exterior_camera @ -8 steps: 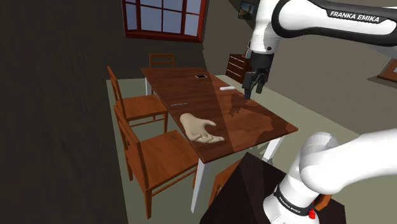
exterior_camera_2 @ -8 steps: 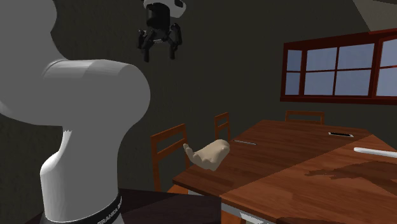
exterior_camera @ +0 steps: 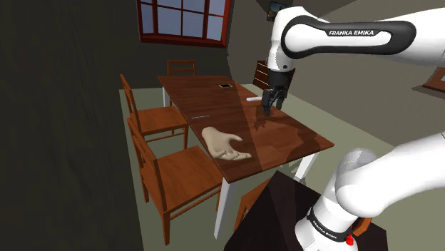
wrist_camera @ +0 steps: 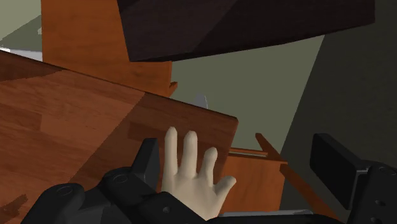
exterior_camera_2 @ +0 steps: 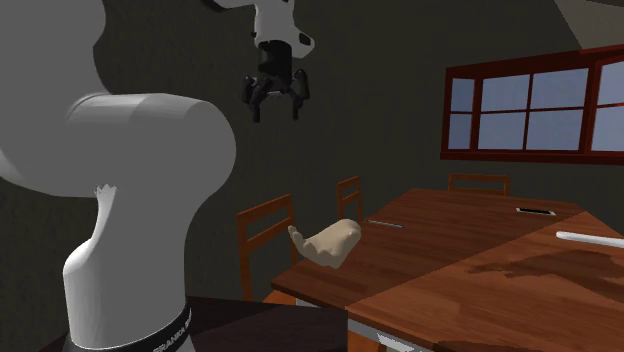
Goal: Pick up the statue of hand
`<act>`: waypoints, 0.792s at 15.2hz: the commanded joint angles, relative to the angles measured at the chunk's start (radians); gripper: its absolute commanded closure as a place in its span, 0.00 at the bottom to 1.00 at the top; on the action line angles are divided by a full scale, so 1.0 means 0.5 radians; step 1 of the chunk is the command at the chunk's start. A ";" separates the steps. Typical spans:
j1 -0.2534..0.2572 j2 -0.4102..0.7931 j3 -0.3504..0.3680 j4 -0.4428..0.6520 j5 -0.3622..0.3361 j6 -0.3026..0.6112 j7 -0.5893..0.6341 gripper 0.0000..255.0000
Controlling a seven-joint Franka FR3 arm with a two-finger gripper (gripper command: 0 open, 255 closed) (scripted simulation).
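Observation:
A pale beige statue of a hand point(exterior_camera: 224, 144) lies flat on the brown wooden table point(exterior_camera: 285, 135), near the edge closest to the chairs. My black gripper point(exterior_camera: 272, 104) hangs open in the air above the table, apart from the statue and toward the shoulder view's right of it. The second exterior view has the gripper point(exterior_camera_2: 274, 108) well above the statue point(exterior_camera_2: 330, 242). Seen from the wrist, the statue point(wrist_camera: 191, 172) lies far below, close beside one finger point(wrist_camera: 147, 162) of the gripper point(wrist_camera: 236, 143). Nothing is held.
Wooden chairs point(exterior_camera: 178, 182) stand along the table's side at the shoulder view's left, another point(exterior_camera: 181, 68) at its far end. A small dark flat item point(exterior_camera: 225, 86), a white item point(exterior_camera: 254, 100) and a thin stick point(exterior_camera: 200, 118) lie on the table. The dark stand point(exterior_camera: 274, 214) is at the near corner.
The arm has swung, carrying the gripper lower and a little toward the shoulder view's left, nearer the table. The fingers stay open. The statue has not moved.

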 commanded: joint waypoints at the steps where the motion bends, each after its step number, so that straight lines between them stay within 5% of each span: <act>1: -0.002 0.125 -0.043 -0.003 -0.019 0.118 -0.047 0.00; 12: -0.029 0.902 -0.263 0.200 -0.021 0.617 -0.360 0.00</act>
